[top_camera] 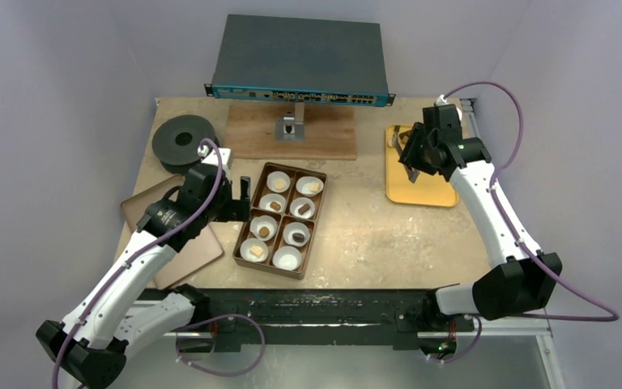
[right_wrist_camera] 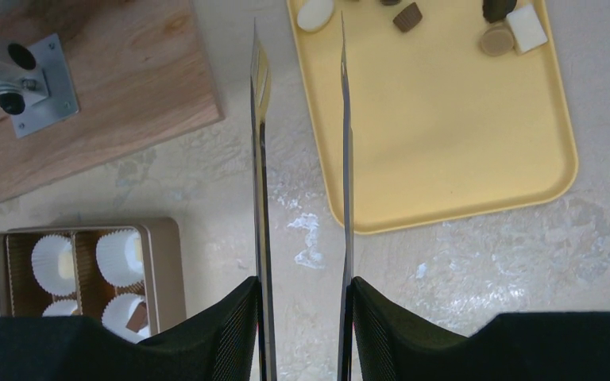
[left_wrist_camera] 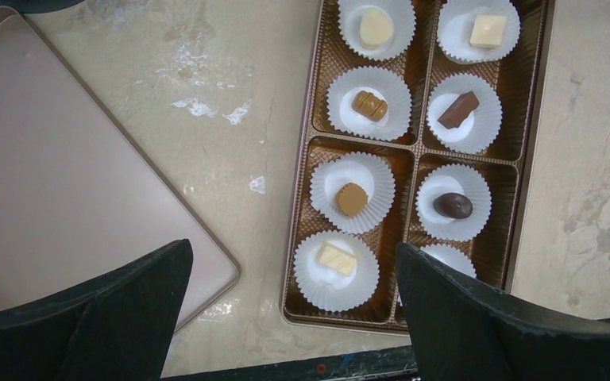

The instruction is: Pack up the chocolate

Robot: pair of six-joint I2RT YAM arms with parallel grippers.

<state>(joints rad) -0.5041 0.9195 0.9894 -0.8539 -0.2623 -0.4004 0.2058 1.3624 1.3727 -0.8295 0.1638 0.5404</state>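
Left claw [left_wrist_camera: 292, 252] hovers by the left side of the box [left_wrist_camera: 418, 155], about 8 o'clock on the surface [top_camera: 372, 235]. Its fingers are spread wide with nothing between them. A flat brown lid [left_wrist_camera: 63, 175] lies just beside the box at its 9 o'clock, with a gap between them.

The box has four compartments, two across and two deep, each with two white paper cups [left_wrist_camera: 488, 131]. Seven cups hold one packed chocolate [left_wrist_camera: 370, 105] each.
- **Near row:** a cream slab on the left. The right cup is half hidden behind a finger and looks plain white from above, so it is empty.
- **Second row:** a tan square on the left, a dark oval on the right.
- **Third row:** a tan ridged piece on the left, a dark bar on the right.
- **Far row:** two cream pieces.

Right claw [right_wrist_camera: 298, 24] hangs at 2 o'clock over the left edge of the yellow tray [right_wrist_camera: 445, 143]. Its thin blade fingers are parallel with a narrow gap between them, and they grip nothing.

Loose chocolate [right_wrist_camera: 407, 16] sits at the far end of that tray. The pieces are a brown cup shape, a white oval, a tan round, a white square and a dark piece cut off by the frame edge. They are well apart from the box.

Farther back, a black tape roll [top_camera: 184, 142] sits at 10 o'clock. A wooden board [top_camera: 324, 138] at 12 o'clock carries a small metal bracket [top_camera: 289, 128]. A grey network switch [top_camera: 300, 57] stands above the board's far edge.
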